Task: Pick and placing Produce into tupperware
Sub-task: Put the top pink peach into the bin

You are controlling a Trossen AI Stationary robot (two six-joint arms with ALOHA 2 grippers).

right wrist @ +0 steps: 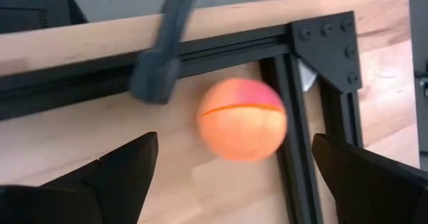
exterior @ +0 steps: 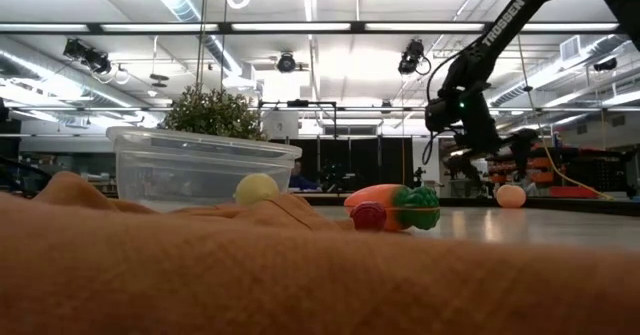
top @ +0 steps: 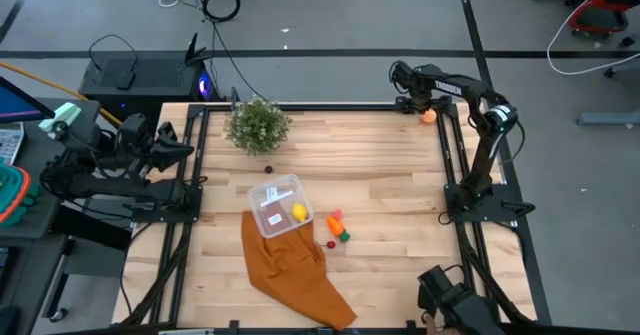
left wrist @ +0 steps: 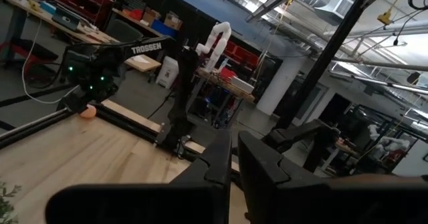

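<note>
An orange ball [right wrist: 242,119] of the produce lies on the table at its far right corner [top: 428,116], beside the black frame. My right gripper [right wrist: 234,177] hangs open just above it, pointing steeply down, one finger on either side, touching nothing. The clear tupperware [top: 277,205] stands mid-table, its near part on the rust-orange cloth [top: 295,270]. A yellow lemon [top: 298,212] sits at its right edge; inside or against it, I cannot tell. A carrot [top: 340,229] and a red piece [top: 331,243] lie to its right. My left gripper [left wrist: 234,164] waits shut at the table's left edge.
A bushy potted plant [top: 258,125] stands at the far edge, left of centre. A small dark piece [top: 268,169] lies between plant and tupperware. Black frame rails [right wrist: 294,117] meet in a corner right beside the ball. Bare wood stretches between the carrot and the right rail.
</note>
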